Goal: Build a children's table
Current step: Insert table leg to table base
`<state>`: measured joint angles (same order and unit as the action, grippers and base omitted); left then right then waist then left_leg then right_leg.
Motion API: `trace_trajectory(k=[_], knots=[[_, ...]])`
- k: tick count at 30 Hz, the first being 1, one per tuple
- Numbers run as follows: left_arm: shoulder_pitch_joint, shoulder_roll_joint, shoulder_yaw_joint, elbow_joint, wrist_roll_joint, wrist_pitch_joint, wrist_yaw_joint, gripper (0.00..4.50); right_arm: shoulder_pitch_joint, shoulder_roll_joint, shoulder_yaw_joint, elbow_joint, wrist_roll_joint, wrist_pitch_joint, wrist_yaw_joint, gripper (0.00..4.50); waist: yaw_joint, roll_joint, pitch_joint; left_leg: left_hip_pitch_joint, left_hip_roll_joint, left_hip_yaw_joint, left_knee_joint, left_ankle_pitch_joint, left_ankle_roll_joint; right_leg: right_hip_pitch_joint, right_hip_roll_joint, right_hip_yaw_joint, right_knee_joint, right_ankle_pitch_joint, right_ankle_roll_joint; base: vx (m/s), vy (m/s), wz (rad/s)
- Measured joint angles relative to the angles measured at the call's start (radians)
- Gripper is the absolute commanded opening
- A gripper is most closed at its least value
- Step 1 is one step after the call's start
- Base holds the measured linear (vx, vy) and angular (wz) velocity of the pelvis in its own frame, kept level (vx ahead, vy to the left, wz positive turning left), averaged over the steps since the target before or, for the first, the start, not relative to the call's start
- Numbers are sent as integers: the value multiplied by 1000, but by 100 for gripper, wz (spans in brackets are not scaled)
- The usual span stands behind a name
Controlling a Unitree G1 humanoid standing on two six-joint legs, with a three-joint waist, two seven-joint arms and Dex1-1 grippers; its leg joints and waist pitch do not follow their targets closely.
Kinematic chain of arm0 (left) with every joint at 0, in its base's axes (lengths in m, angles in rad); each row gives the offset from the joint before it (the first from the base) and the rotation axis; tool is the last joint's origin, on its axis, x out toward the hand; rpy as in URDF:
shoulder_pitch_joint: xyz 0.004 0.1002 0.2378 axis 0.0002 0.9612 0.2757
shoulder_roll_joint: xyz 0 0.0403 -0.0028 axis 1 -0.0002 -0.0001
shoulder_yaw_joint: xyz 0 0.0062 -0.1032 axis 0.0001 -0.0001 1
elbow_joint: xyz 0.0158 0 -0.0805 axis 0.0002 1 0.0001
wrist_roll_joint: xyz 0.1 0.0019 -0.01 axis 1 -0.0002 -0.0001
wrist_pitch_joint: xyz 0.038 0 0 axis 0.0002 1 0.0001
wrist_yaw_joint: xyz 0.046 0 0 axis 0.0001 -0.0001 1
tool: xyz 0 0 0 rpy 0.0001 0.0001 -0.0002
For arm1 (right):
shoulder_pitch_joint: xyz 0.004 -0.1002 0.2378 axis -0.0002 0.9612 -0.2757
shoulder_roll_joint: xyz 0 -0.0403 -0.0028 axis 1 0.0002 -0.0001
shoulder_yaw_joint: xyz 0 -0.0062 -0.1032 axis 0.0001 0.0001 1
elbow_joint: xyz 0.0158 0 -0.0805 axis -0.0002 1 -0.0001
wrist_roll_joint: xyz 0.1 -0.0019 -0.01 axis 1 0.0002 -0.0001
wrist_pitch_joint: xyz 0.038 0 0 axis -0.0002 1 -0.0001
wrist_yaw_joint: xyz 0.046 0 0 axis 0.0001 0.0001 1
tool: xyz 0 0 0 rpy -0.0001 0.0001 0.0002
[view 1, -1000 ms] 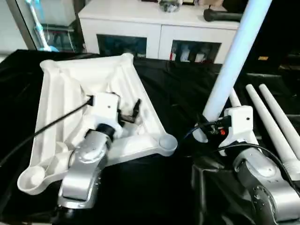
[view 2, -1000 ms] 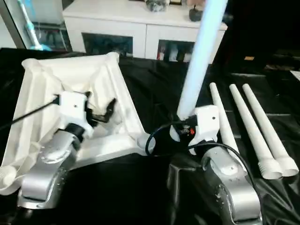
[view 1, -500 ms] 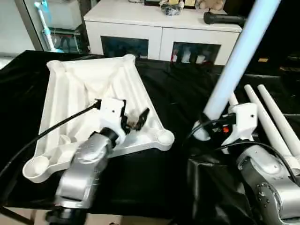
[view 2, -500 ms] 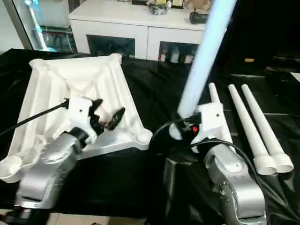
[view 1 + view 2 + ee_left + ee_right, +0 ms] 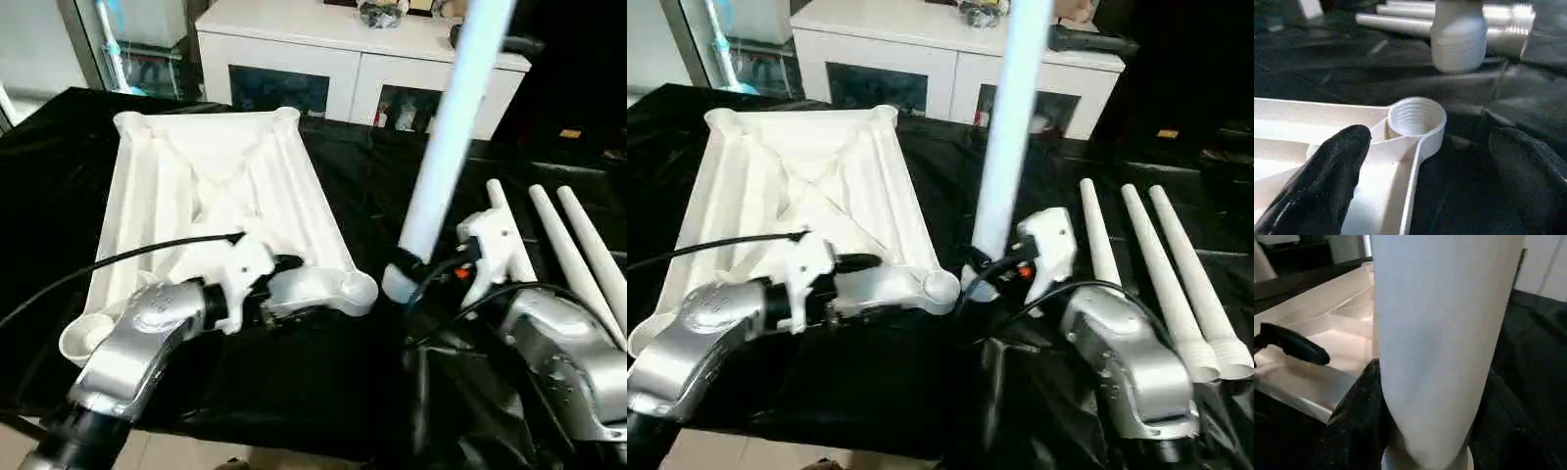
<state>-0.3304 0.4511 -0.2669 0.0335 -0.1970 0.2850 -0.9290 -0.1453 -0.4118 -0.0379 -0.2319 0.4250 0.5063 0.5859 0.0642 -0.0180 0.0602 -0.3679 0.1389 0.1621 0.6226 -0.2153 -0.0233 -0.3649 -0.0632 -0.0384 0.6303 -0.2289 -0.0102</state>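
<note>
Hovering near-upright beside the corner socket [image 5: 1415, 117] of the upside-down tabletop [image 5: 211, 191], the first leg [image 5: 446, 137] sits clamped in the right gripper [image 5: 431, 272], left gripper [image 5: 1425, 186] spread wide straddling the rim, three legs [image 5: 1151, 269] waiting on the table [image 5: 372, 196], none fitted.

The white tabletop [image 5: 211, 196] lies upside down on the black cloth, ribs showing and a threaded round socket [image 5: 1415, 117] at its near corner. One tapered white leg [image 5: 446, 147] stands nearly upright, its threaded thick end just beside that socket and above the cloth. Three more legs [image 5: 1161, 274] lie side by side further right.
</note>
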Motion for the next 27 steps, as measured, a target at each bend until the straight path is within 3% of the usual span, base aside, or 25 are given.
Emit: trace_trajectory(k=[2,6,7,17,27], knots=[[-8,0,-19,33,8,-6,-27,449,23,-7,0,-2,-3,-8,1,187,-6,11,-2,1,0,1,0,0,0,0,0,1,0,0,0,0,0,0],[-40,-3,-51,80,39,-9,-42,449,36,-10,0,-4,-5,-9,-1,187,-13,18,-3,1,4,1,-1,1,-2,-2,3,-1,1,0,0,0,0,0],[-42,-3,-59,86,44,-7,-47,430,36,-13,-1,-8,-4,-9,-1,187,-13,18,-3,1,5,2,-1,1,-2,-2,3,-1,1,0,0,0,0,0],[-73,3,-85,170,123,23,5,345,32,-15,1,-27,-5,-9,3,187,-7,18,-3,0,7,7,-1,1,-2,-2,3,0,0,0,0,0,0,0],[-85,8,-79,170,127,66,19,260,30,-15,9,-27,-4,-9,13,187,-6,15,-3,0,7,7,-1,2,-2,-2,3,-1,0,0,0,0,0,0]])
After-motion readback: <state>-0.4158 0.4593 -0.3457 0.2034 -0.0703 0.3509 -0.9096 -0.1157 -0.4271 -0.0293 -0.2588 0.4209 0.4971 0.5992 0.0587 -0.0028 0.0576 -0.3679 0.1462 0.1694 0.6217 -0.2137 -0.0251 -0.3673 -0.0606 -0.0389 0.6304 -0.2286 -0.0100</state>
